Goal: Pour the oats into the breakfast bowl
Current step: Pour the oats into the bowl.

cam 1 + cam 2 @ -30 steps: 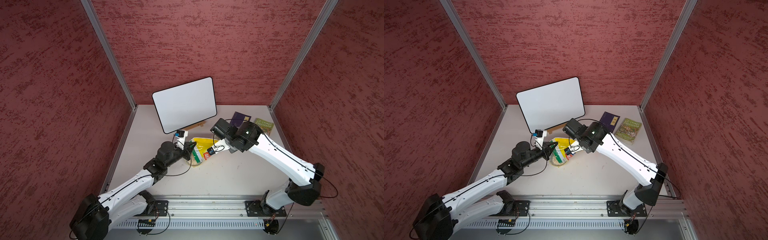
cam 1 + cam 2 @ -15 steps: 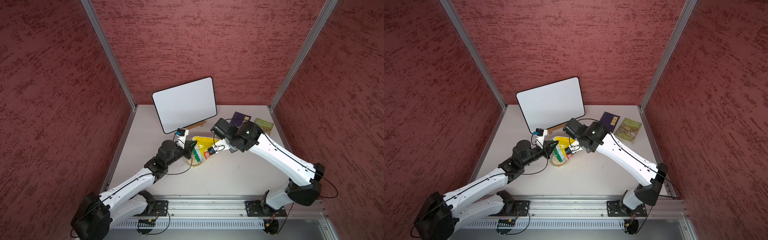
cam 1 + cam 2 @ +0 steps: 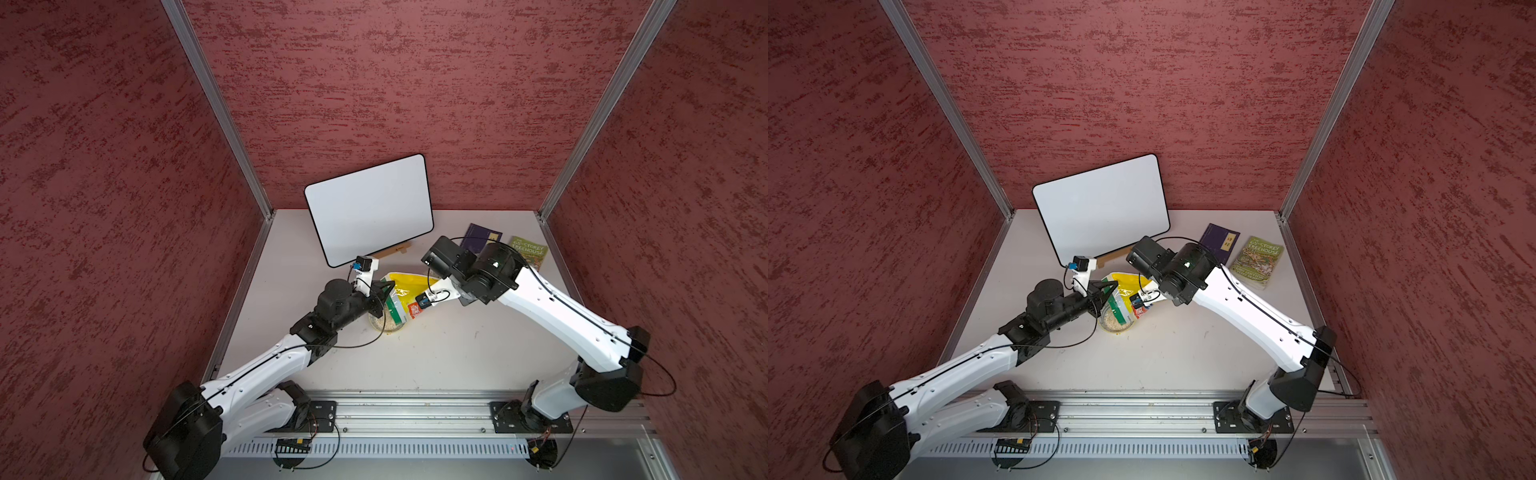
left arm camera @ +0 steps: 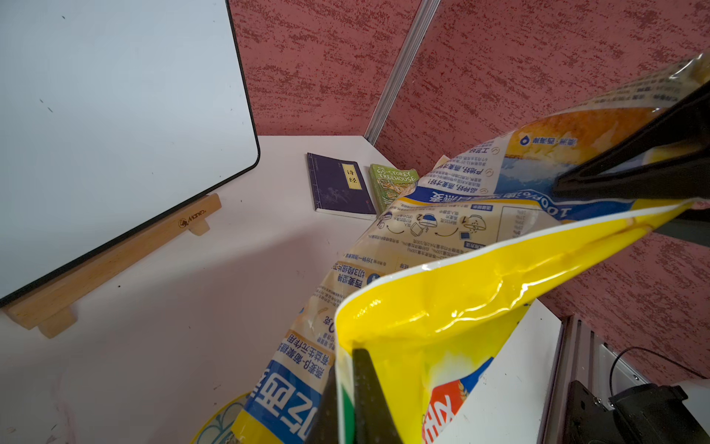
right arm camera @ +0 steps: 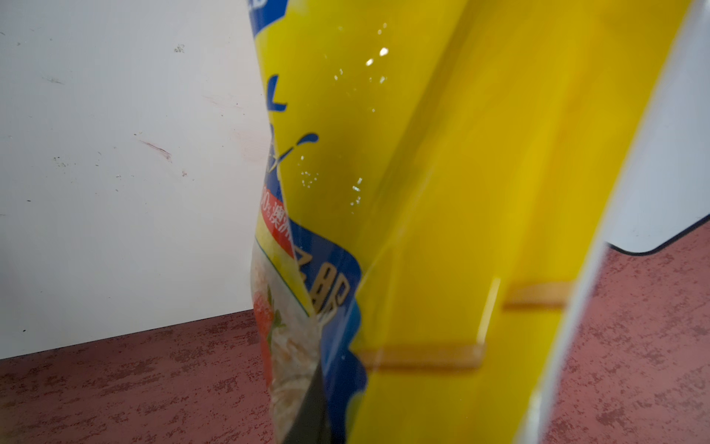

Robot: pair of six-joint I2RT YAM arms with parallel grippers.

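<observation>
1. Left wrist view: the left gripper (image 4: 345, 369) is pinched tight on the green-and-white mouth edge of the yellow bag (image 4: 442, 307). The right gripper (image 4: 564, 184) is clamped on the bag's opposite end.
2. In both top views the breakfast bowl (image 3: 388, 331) stands near the table's centre with oats (image 3: 379, 322) lying in it. The bag stretches from above the bowl toward 2 o'clock, and its mouth hangs over the bowl's 1 o'clock side. Whether it touches the rim cannot be told.
3. The left arm (image 3: 266, 365) reaches diagonally from its base at 7 o'clock, and its gripper sits at the bowl's 12 o'clock. The right arm (image 3: 561, 316) rises from 5 o'clock, bends at an elbow near the 4 o'clock edge and stretches toward the centre, its wrist folded over the bag.
4. Only the top views show the oats. The left wrist view catches a sliver of the bowl's blue-patterned rim under the bag. It also shows the whiteboard (image 4: 115, 115) at 10 o'clock and the purple book (image 4: 338, 184) and green book (image 4: 388, 180) at 1 o'clock. The right wrist view is filled by blurred yellow bag, with one dark finger at its edge.
</observation>
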